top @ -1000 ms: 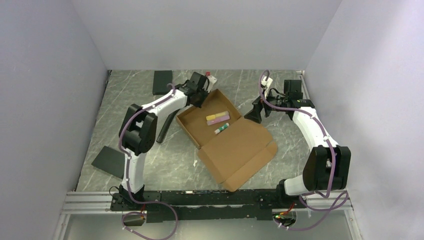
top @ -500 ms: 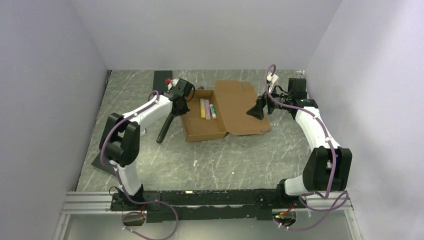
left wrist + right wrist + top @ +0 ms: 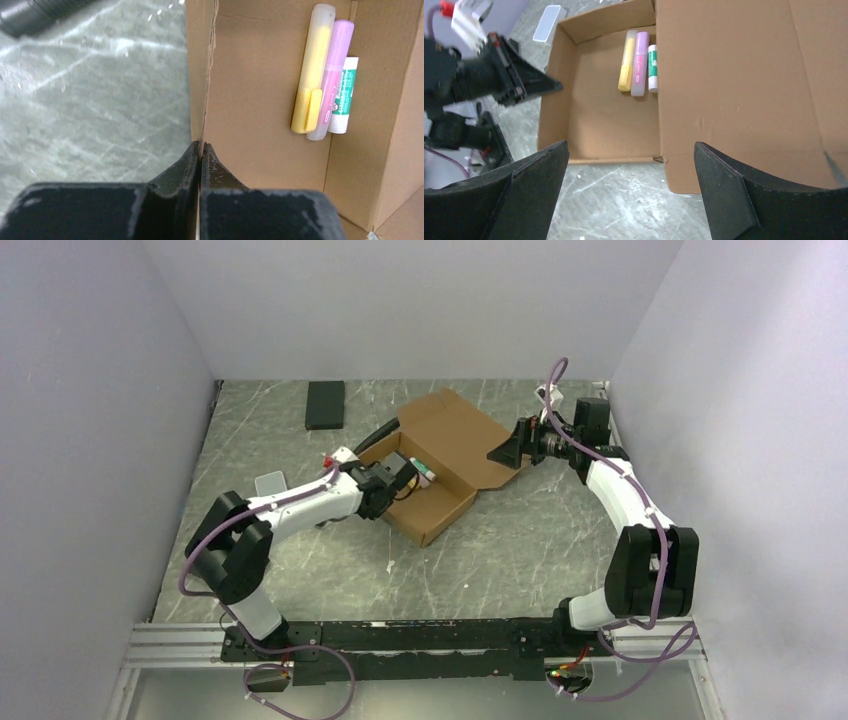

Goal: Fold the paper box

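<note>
Top external view: the paper box (image 3: 455, 440) lies on the desk (image 3: 520, 540), long axis diagonal from far left to near right, open lid flat toward the far wall (image 3: 420, 310). Left hand (image 3: 400, 480) pinches the tray's left wall; right hand (image 3: 503, 452) gapes beside the lid's right edge. Bare desk fronts the tray.

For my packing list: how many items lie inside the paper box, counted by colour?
Yellow marker: 1
Pink marker: 1
White-and-green tube: 1
Total inside the paper box: 3
</note>
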Available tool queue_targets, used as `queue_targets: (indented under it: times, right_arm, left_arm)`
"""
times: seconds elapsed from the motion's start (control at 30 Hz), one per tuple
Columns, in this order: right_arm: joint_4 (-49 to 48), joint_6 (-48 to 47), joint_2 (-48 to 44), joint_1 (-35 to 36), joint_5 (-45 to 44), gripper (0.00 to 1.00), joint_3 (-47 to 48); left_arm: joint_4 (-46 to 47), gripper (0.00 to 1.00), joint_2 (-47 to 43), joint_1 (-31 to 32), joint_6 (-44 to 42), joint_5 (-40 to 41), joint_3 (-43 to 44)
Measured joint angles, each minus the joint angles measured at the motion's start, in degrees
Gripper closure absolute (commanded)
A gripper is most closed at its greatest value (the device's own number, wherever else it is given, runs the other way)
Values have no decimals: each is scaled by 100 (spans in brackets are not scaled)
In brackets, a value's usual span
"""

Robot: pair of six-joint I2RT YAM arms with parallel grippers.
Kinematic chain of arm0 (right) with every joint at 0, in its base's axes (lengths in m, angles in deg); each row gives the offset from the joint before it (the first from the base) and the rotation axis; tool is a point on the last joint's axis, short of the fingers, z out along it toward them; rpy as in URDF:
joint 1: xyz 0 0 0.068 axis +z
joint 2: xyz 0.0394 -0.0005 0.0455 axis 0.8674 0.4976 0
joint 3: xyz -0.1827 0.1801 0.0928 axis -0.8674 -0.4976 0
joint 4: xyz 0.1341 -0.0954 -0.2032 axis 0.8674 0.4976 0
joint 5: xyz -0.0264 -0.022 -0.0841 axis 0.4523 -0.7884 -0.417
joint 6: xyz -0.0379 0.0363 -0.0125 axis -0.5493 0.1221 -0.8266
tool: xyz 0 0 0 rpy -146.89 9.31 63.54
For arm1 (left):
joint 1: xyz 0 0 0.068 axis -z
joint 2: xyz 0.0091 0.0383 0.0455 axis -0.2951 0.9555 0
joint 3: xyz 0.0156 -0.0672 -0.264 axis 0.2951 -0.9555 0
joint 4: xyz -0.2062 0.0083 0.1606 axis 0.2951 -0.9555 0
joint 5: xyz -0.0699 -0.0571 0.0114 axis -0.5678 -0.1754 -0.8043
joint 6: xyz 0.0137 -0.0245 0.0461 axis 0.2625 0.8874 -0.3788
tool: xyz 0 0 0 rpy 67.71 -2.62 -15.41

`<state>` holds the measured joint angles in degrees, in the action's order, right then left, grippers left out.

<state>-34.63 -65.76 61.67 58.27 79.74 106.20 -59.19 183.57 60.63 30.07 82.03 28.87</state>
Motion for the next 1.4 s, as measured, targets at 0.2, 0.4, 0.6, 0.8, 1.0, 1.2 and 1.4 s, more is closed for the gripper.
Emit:
queue_targets:
  times: [0.2, 0.4, 0.6, 0.8, 1.0, 1.2, 1.4]
  right_arm:
    - [-472, 1147, 74, -166, -341, 0, -184]
    - [-824, 1996, 74, -531, -896, 0, -570]
    - [-837, 2564, 116, -645, -2074, 0, -684]
    - [-962, 2962, 656, -612, -2653, 5, -693]
    - [-964, 3281, 1198, -442, -2983, 19, -627]
    - [-973, 3545, 1856, -166, -3156, 47, -125]
    - [-1034, 3801, 2175, -173, -3215, 86, 195]
  left_arm:
    - [-535, 71, 367, 640, 1294, 439, 267]
    - [-562, 36, 800, 1012, 1718, 529, 511]
    - [-361, 12, 756, 1080, 1373, 509, 463]
    - [61, 2, 7, 1078, -44, 623, 7]
    - [1303, 1, -1797, 1078, -2647, 413, -1272]
    - [2516, 3, -3668, 1032, -4581, -575, -2712]
    - [2732, 4, -4535, 944, -5132, -1010, -3064]
